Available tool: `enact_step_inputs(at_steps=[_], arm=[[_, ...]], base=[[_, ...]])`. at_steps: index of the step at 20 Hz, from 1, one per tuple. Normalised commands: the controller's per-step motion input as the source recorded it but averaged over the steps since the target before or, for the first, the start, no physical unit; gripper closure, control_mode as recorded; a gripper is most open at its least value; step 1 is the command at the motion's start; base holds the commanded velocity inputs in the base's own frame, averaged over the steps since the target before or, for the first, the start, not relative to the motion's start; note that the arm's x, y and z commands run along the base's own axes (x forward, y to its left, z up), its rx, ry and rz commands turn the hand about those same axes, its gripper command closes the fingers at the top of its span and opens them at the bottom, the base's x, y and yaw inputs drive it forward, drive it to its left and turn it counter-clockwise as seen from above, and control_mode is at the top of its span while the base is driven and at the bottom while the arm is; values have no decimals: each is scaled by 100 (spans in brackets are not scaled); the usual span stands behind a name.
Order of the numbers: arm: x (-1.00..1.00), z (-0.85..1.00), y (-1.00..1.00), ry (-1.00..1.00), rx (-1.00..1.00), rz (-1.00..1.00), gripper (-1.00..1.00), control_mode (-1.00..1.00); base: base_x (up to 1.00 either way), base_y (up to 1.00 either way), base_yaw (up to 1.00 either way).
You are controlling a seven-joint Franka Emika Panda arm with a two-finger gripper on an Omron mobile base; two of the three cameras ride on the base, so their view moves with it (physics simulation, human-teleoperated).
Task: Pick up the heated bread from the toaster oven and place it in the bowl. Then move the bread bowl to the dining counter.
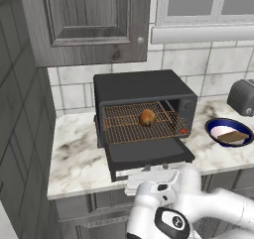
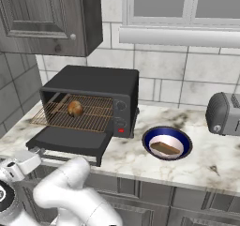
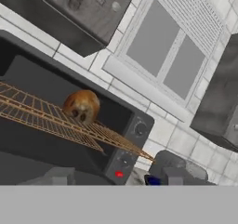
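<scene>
While the toaster oven (image 1: 144,111) stands with its door dropped open, a flat tan, brown-crusted slice of bread (image 2: 164,148) lies in the blue-rimmed bowl (image 2: 183,137) (gripper's state I cannot tell).

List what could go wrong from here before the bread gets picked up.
1. The round bread sits loose on the wire rack; a nudge from the open fingers could roll it away.
2. The dropped oven door juts toward the gripper, so a low approach may hit it.
3. The bowl already holds a slice, so added bread may sit unsteadily.
</scene>
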Motion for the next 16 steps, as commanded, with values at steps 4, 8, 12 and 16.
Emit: enact_step_inputs(at_steps=[4,8,12,16], arm=[[-41,13,-2,-5,2,0,-100,-100],[-19,23,-2,-2,2,0,-100,-100],[-15,34,0,0,3,0,-100,-100],[-5,44,0,0,0,0,-100,-100]], base=[[0,0,0],[0,0,0],[0,0,0],[0,0,0]])
